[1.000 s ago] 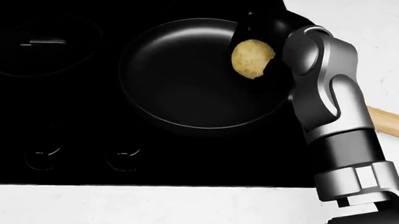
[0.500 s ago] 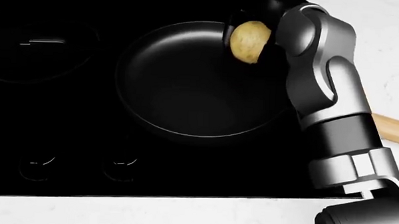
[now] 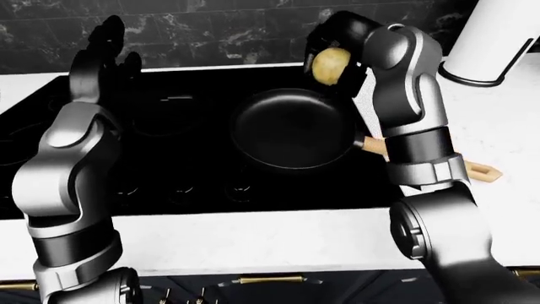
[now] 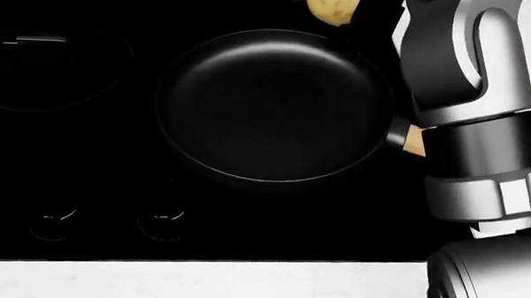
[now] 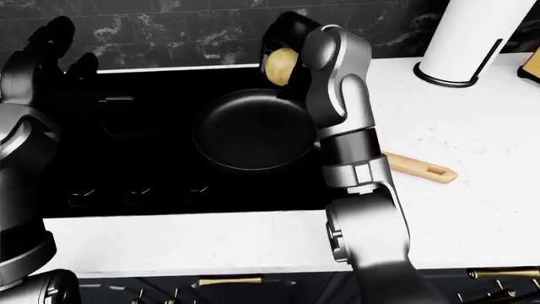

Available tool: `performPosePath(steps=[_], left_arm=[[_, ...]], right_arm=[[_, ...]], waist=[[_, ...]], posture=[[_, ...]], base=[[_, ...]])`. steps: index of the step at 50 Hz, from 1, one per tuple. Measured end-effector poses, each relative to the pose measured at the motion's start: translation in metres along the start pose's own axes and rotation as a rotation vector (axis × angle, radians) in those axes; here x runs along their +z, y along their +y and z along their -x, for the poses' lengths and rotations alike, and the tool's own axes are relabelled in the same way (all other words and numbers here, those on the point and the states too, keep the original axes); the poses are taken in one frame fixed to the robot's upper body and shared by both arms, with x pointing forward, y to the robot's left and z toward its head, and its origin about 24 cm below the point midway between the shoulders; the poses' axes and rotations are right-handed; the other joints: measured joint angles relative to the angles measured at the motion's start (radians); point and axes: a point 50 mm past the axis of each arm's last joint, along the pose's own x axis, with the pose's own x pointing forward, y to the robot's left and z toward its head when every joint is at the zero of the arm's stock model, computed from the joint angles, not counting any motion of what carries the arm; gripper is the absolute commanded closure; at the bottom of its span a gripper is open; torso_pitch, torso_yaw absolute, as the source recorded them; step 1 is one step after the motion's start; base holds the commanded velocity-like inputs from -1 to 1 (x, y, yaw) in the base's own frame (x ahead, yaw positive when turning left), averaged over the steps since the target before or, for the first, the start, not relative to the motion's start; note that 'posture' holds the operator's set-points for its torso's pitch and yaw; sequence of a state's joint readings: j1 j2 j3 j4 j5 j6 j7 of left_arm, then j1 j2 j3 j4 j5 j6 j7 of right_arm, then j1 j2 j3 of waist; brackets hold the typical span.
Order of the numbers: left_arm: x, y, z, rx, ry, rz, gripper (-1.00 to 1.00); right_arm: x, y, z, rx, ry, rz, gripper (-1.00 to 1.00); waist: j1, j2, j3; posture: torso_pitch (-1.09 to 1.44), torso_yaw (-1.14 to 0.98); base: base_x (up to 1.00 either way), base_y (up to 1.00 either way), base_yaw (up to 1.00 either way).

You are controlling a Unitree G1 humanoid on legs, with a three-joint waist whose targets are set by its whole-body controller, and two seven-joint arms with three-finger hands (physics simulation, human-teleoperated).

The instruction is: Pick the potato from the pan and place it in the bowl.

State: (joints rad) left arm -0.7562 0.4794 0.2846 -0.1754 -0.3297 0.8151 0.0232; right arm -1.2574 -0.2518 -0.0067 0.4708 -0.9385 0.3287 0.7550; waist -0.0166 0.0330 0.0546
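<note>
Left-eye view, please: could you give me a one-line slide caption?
Right hand holds the potato above the empty pan; left hand is raised, open.

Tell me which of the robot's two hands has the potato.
The right hand: its fingers close round the potato above the pan. The left hand is raised, open and empty.

The pan [image 3: 291, 130] lies open below, with the white cylinder [image 5: 460, 41] standing well right.
</note>
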Motion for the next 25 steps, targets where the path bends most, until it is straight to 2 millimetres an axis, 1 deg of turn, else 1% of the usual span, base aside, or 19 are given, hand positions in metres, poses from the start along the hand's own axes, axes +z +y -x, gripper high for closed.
performPosePath(steps=[5, 9, 14, 16, 17, 20, 21, 22, 23, 25], left_arm=[[-0.002, 0.001, -0.001, 0.002, 0.010, -0.001, -1.00], [0.002, 0.001, -0.002, 0.002, 0.009, -0.004, -1.00], [0.006, 0.005, -0.001, 0.011, -0.004, -0.008, -1.00], [0.003, 0.004, -0.002, 0.010, 0.013, -0.009, -1.00], [0.002, 0.003, -0.003, 0.005, 0.019, -0.010, -1.00], [0.003, 0.001, -0.004, -0.010, 0.016, -0.012, -1.00], [0.005, 0.001, -0.004, -0.010, 0.010, -0.012, -1.00], [0.006, 0.001, -0.004, -0.008, 0.001, -0.012, -1.00], [0.008, 0.002, -0.003, -0.004, -0.008, -0.011, -1.00], [0.009, 0.004, -0.002, 0.002, -0.020, -0.011, -1.00]], right_arm=[[0.004, -0.005, 0.003, -0.010, -0.009, 0.015, 1.00], [0.005, -0.008, 0.004, -0.021, -0.010, 0.021, 1.00], [0.002, -0.006, 0.004, -0.023, 0.000, 0.024, 1.00], [-0.002, -0.002, 0.003, -0.013, 0.011, 0.020, 1.00], [-0.004, 0.000, 0.003, -0.008, 0.018, 0.016, 1.00], [-0.009, 0.000, 0.001, -0.005, 0.039, 0.006, 1.00], [-0.008, -0.002, 0.002, -0.010, 0.038, 0.006, 1.00], [-0.007, -0.004, 0.002, -0.020, 0.032, 0.010, 1.00], [-0.005, -0.006, 0.003, -0.032, 0.024, 0.014, 1.00], [0.000, -0.009, 0.006, -0.050, 0.008, 0.023, 1.00]], waist=[[0.000, 0.001, 0.003], [-0.001, 0.000, 0.004], [-0.001, 0.001, 0.002], [0.001, 0.005, -0.006], [0.001, 0.002, -0.008], [0.005, -0.025, -0.026], [0.007, -0.027, -0.029], [0.009, -0.023, -0.029], [0.009, -0.013, -0.026], [0.004, 0.013, -0.017]], posture=[[0.00, 0.00], [0.00, 0.00], [0.00, 0.00], [0.00, 0.00], [0.00, 0.00], [0.00, 0.00], [0.00, 0.00], [0.00, 0.00], [0.00, 0.00], [0.00, 0.00]], base=[[0.00, 0.00, 0.00], [0.00, 0.00, 0.00], [0.00, 0.04, 0.00], [0.00, 0.27, 0.00], [0.00, 0.30, 0.00], [0.00, 0.32, 0.00], [0.00, 0.31, 0.00], [0.00, 0.32, 0.00], [0.00, 0.32, 0.00], [0.00, 0.31, 0.00]])
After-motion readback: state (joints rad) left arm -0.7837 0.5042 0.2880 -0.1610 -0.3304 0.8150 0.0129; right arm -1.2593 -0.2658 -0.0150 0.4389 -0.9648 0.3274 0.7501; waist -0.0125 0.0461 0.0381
